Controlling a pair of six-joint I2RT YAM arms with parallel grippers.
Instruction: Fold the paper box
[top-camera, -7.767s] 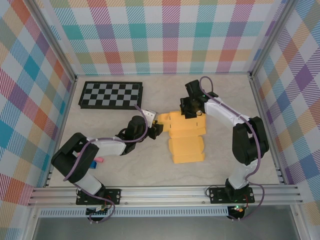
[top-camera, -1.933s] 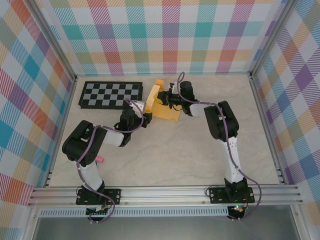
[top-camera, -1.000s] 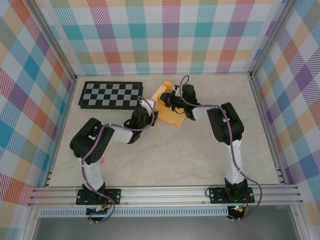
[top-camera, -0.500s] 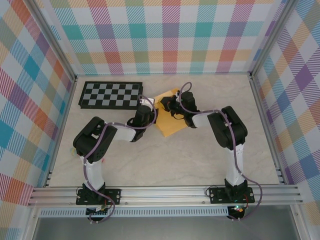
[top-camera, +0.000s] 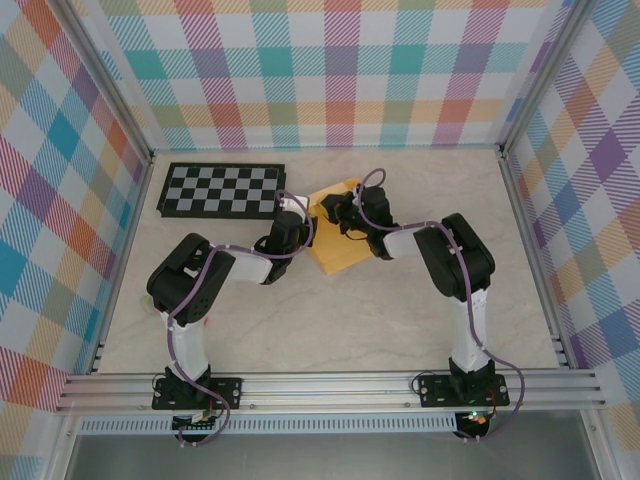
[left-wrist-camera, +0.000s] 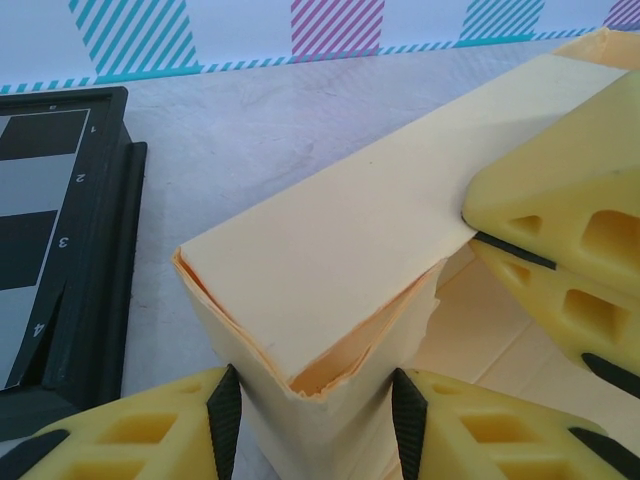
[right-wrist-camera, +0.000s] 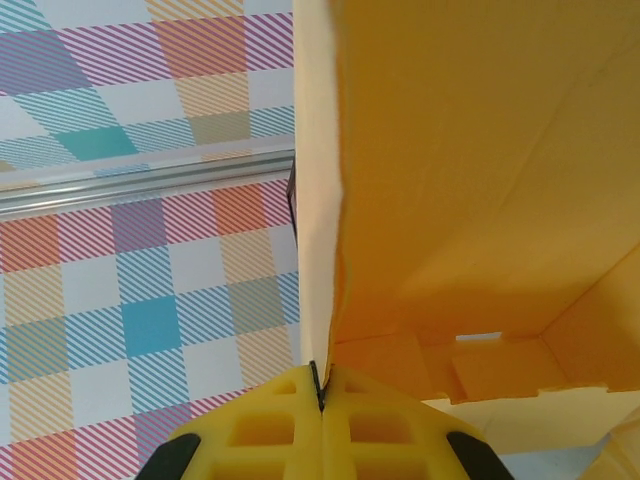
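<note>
The paper box (top-camera: 338, 252) is thin yellow-orange card, partly folded. It lies on the pale marbled table (top-camera: 300, 330) toward 12 o'clock from the middle, and its 10 o'clock corner is close to the black-and-grey checkerboard (top-camera: 222, 190).

In the left wrist view the paper box (left-wrist-camera: 340, 250) shows a long, pale, flat panel rising toward 2 o'clock. Its near end is a folded corner with a rough, doubled edge, and more card lies flat on the table at 4 o'clock. From the right wrist the inside of the box (right-wrist-camera: 470, 180) is a deeper orange, with creased walls, a small slot and a tab low down.

The left gripper (left-wrist-camera: 315, 412) straddles the folded corner, with its black pads part open on either side of it. The right gripper (right-wrist-camera: 322, 400) has its fingers squeezed together on one thin upright wall. Its fingers (left-wrist-camera: 560, 215) also show in the left wrist view, pinching the long panel's edge at 3 o'clock.

In the top view the left gripper (top-camera: 298, 220) reaches in from 8 o'clock and the right gripper (top-camera: 342, 212) from 3 o'clock. Both are small and dark there, so their jaws cannot be read, and they cover the box's far half. The frame edges cut off the corner's base in the left wrist view and the box's upper and right parts in the right wrist view. The checkerboard (left-wrist-camera: 50, 240) is cropped at 9 o'clock.
</note>
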